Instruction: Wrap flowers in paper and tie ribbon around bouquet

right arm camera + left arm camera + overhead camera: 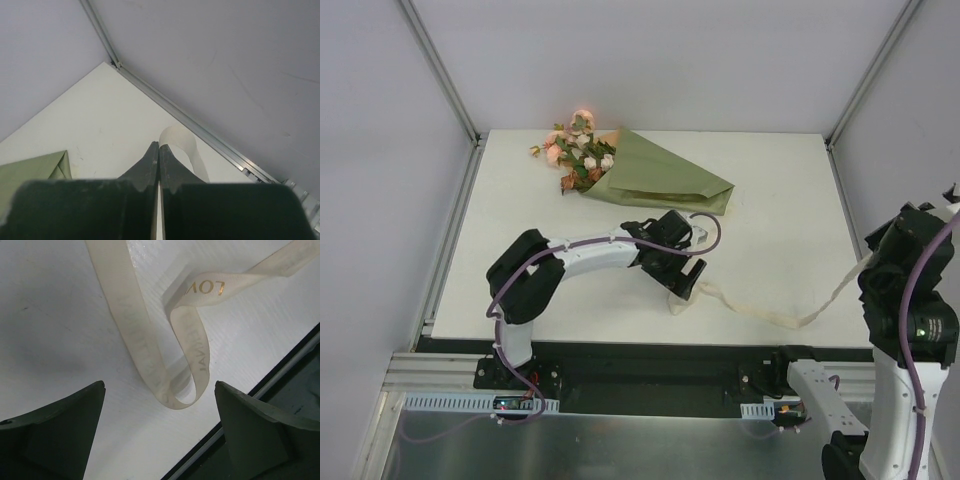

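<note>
left arm [588, 254] low | left fingers [55, 435] wide | right arm [905, 300] raised | right fingers [147, 167] together

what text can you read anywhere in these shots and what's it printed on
"LOV": gold letters on the ribbon, left wrist view; the strip bends there, so any further letters are hidden.
More gold letters lower on the same loop, and faint ones showing through the strip's back: too distorted to read.
Top and right wrist views: no readable text.
</note>
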Tool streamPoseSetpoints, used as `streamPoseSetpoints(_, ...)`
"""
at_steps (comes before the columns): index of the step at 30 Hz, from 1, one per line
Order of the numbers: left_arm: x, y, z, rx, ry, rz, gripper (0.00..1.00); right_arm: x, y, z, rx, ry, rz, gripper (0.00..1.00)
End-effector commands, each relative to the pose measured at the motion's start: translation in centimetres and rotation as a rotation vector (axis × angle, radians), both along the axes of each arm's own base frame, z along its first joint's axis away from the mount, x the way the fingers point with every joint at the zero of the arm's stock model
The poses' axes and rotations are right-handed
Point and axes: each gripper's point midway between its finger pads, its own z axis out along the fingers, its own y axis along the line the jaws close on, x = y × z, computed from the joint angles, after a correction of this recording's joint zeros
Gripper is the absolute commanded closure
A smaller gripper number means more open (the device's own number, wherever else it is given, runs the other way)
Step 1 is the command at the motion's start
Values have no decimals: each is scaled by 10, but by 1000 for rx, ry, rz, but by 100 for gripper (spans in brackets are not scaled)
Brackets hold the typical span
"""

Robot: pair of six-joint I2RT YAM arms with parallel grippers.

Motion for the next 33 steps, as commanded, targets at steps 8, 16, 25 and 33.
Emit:
streamPoseSetpoints(8,19,0,-23,144,-75,62,25,17,10,0,14,-5,70,100)
streamPoseSetpoints(16,-7,12,-45,271,-64,120,43,19,15,-5,28,-11,97,100)
streamPoseSetpoints(25,-26,55,-83,585,-138,150,56,19,20,-14,52,-14,119,100)
streamPoseSetpoints(33,-12,126,-80,714,-136,328,78,24,23,-19,85,-19,127,100)
